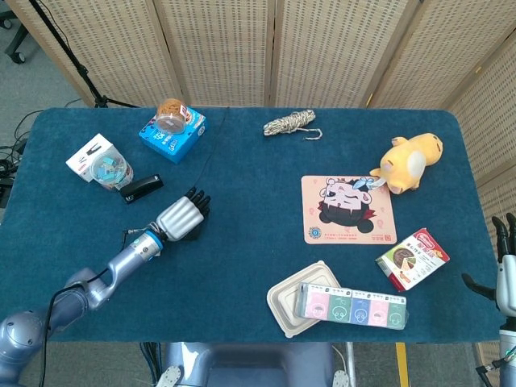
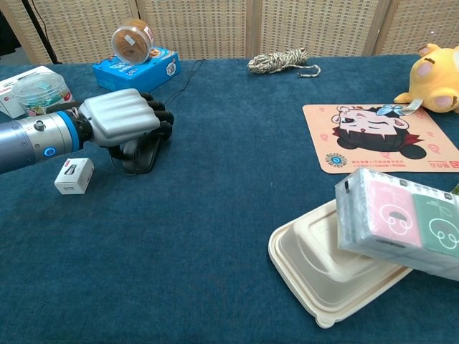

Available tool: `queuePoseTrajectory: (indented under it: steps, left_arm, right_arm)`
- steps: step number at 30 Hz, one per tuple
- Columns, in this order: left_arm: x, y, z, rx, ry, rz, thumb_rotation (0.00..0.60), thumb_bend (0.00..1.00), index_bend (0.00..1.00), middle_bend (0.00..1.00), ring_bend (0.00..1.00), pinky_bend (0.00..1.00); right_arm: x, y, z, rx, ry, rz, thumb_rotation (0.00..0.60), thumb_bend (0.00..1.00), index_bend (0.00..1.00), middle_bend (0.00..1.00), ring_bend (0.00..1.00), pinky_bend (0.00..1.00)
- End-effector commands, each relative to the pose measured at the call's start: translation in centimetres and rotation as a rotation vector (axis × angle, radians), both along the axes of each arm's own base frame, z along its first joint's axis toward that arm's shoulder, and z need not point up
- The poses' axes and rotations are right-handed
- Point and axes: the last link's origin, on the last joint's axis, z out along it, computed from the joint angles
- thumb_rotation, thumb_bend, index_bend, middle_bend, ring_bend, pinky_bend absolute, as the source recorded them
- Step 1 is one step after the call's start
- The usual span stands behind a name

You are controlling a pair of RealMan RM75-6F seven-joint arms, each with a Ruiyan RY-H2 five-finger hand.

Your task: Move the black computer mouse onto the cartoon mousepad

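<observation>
Chest view: the black computer mouse (image 2: 143,153) is seen on the blue tablecloth (image 2: 215,236), mostly covered by the left hand (image 2: 123,120), whose palm faces down and whose dark fingers (image 2: 161,119) are curled over the mouse's top and far side; whether it is actually clamped cannot be told. The forearm is stretched in low from the left edge. A small white box (image 2: 74,175) lies just beside the wrist. The cartoon mousepad (image 2: 379,136) is well apart, to the right, with a yellow plush toy (image 2: 434,70) touching its far corner. In the head view, the right hand (image 1: 505,262) is held at the table's right edge, fingers upright and slightly apart, holding nothing.
</observation>
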Motion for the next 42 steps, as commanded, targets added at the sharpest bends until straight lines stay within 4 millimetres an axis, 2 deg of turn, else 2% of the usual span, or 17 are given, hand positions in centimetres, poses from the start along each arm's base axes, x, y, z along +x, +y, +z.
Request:
queuePoseTrajectory:
  steps: [1, 5, 12, 17, 23, 32, 37, 42]
  left_arm:
    - [0.1, 0.0, 0.1, 0.001, -0.002, -0.011, 0.600, 0.22, 0.50, 0.31, 0.25, 0.31]
    - [0.4, -0.1, 0.5, 0.002, -0.017, -0.049, 0.600, 0.24, 0.57, 0.37, 0.31, 0.33]
    - [1.3, -0.2, 1.5, -0.023, -0.035, -0.180, 0.600, 0.24, 0.62, 0.41, 0.34, 0.35]
    - [3.2, -0.2, 2.2, -0.052, -0.040, -0.355, 0.600, 0.24, 0.62, 0.41, 0.34, 0.35]
    - [7.1, 0.1, 2.6, -0.107, 0.016, -0.648, 0.600, 0.23, 0.62, 0.41, 0.34, 0.35]
    - [12.2, 0.5, 0.6, -0.205, 0.150, -0.889, 0.600, 0.20, 0.62, 0.41, 0.32, 0.35]
    - [14.5, 0.8, -0.8, -0.218, 0.191, -0.916, 0.600, 0.18, 0.62, 0.41, 0.32, 0.35]
    - [15.8, 0.9, -2.0, -0.219, 0.195, -0.902, 0.600, 0.14, 0.61, 0.40, 0.31, 0.35]
  right_arm:
    - [0.0, 0.0, 0.0, 0.000, -0.001, 0.000, 0.600, 0.00, 0.00, 0.00, 0.00, 0.00]
    - [0.0, 0.0, 0.0, 0.000, -0.002, 0.001, 0.600, 0.00, 0.00, 0.00, 0.00, 0.00]
    - [0.0, 0.0, 0.0, 0.002, -0.003, 0.001, 0.600, 0.00, 0.00, 0.00, 0.00, 0.00]
    - [-0.1, 0.0, 0.0, -0.002, -0.003, -0.004, 0.600, 0.00, 0.00, 0.00, 0.00, 0.00]
    - [-0.4, -0.2, 0.2, -0.014, -0.003, -0.020, 0.600, 0.00, 0.00, 0.00, 0.00, 0.00]
    - [-0.8, -0.4, 0.4, -0.026, -0.005, -0.046, 0.600, 0.00, 0.00, 0.00, 0.00, 0.00]
    - [-1.1, -0.6, 0.5, -0.031, -0.008, -0.061, 0.600, 0.00, 0.00, 0.00, 0.00, 0.00]
    - [-1.5, -0.7, 0.7, -0.040, -0.009, -0.075, 0.600, 0.00, 0.00, 0.00, 0.00, 0.00]
